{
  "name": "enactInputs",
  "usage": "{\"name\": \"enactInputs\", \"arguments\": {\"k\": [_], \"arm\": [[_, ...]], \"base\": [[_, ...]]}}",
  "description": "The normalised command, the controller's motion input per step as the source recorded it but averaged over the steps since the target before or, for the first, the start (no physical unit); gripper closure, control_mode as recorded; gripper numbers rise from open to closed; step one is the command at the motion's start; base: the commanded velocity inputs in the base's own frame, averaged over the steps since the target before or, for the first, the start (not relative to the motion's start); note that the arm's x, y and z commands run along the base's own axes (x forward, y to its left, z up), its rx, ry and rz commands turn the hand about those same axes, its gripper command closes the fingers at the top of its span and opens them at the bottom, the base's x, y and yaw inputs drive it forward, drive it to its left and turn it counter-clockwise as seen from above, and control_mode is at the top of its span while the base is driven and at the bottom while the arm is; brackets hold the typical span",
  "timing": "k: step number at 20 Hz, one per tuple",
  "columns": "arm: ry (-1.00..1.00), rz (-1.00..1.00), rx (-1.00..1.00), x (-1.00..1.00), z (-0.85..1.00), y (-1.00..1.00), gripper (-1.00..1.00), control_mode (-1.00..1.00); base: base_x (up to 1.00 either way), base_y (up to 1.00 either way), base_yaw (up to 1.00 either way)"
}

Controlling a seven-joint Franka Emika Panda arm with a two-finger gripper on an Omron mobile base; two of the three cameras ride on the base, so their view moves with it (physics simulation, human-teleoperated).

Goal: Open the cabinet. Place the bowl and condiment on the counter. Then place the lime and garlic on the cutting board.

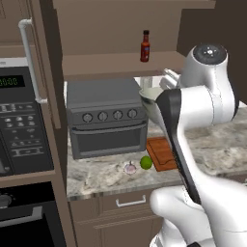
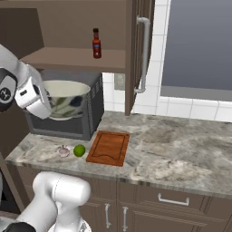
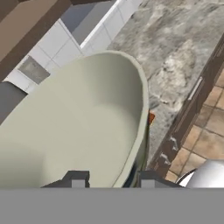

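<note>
- The gripper (image 3: 111, 180) is clenched on the rim of the pale grey-green bowl (image 2: 63, 99); the bowl hangs in the air, in front of the toaster oven (image 1: 106, 117) and above the counter (image 2: 181, 149).
- The cabinet (image 2: 136, 54) is open; the dark-red condiment bottle (image 1: 144, 46) stands upright on its shelf.
- The lime (image 2: 79, 150) and the garlic (image 2: 63, 151) lie on the counter, just beside each other; the lime is near the left edge of the cutting board (image 2: 108, 147), not on it.
</note>
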Motion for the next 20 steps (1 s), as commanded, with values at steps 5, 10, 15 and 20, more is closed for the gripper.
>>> {"name": "enactInputs", "arguments": {"k": [5, 10, 15, 20], "arm": [[0.12, 0.0, -0.02, -0.07, -0.46, -0.42, 1.0, -1.0], [0.08, 0.0, -0.03, -0.12, -0.41, -0.33, 1.0, -1.0], [0.01, 0.0, -0.01, -0.32, -0.27, -0.4, 1.0, -1.0], [0.0, 0.0, 0.0, -0.29, -0.25, -0.45, 1.0, -1.0]], "base": [[0.0, 0.0, 0.0], [0.0, 0.0, 0.0], [0.0, 0.0, 0.0], [0.0, 0.0, 0.0]]}}
